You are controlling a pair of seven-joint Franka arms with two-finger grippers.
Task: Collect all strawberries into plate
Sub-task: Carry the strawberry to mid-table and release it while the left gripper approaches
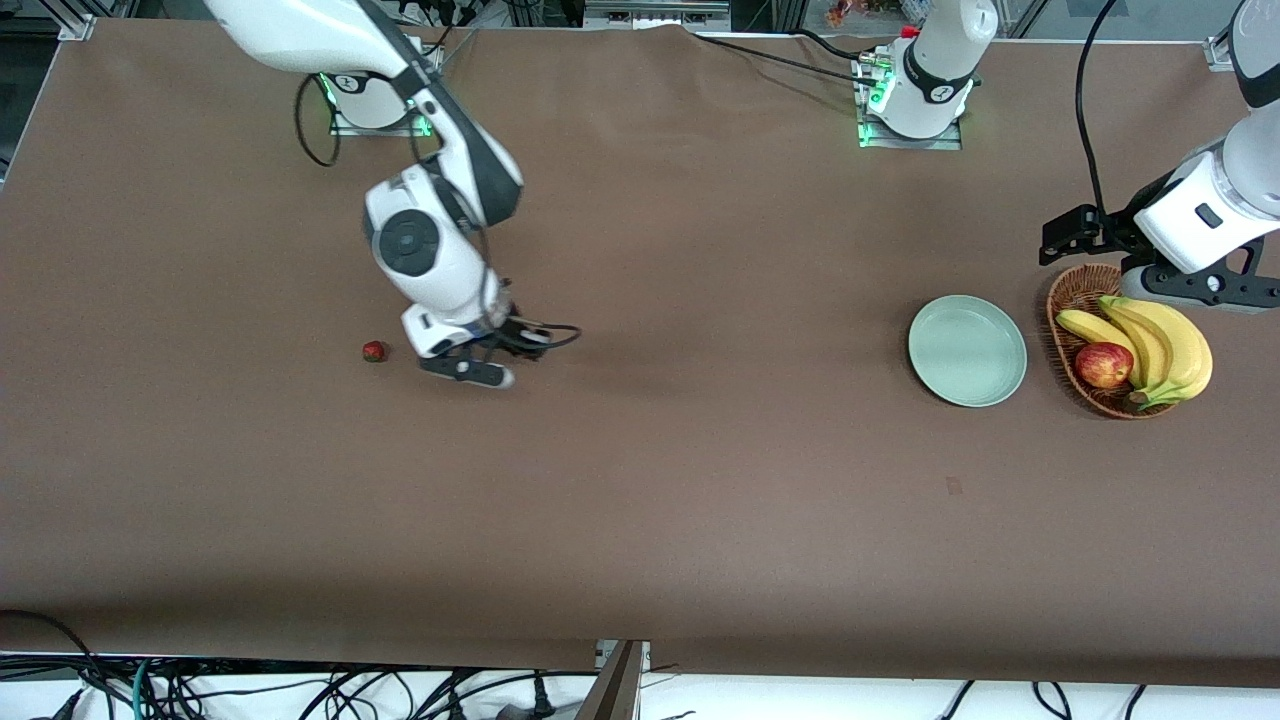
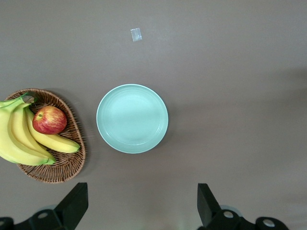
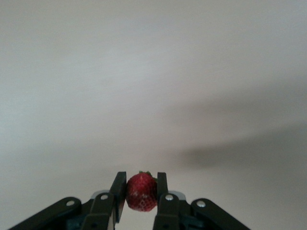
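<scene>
Front view: one strawberry (image 1: 374,351) lies on the table (image 1: 640,500) toward the right arm's end, just beside the right gripper (image 1: 480,362), which is positioned low over the cloth. The plate (image 1: 967,350) is set toward the left arm's end, beside the basket (image 1: 1072,300) with bananas (image 1: 1160,345) and apple (image 1: 1103,365); the left gripper (image 1: 1200,285) is held over that basket.

Left wrist view: the fingers (image 2: 74,203) are spread wide apart — nothing is gripped — above the plate (image 2: 132,118).

Right wrist view: a second strawberry (image 3: 141,192) is clamped between the two fingers (image 3: 119,189) — both pads are pressed against it.
</scene>
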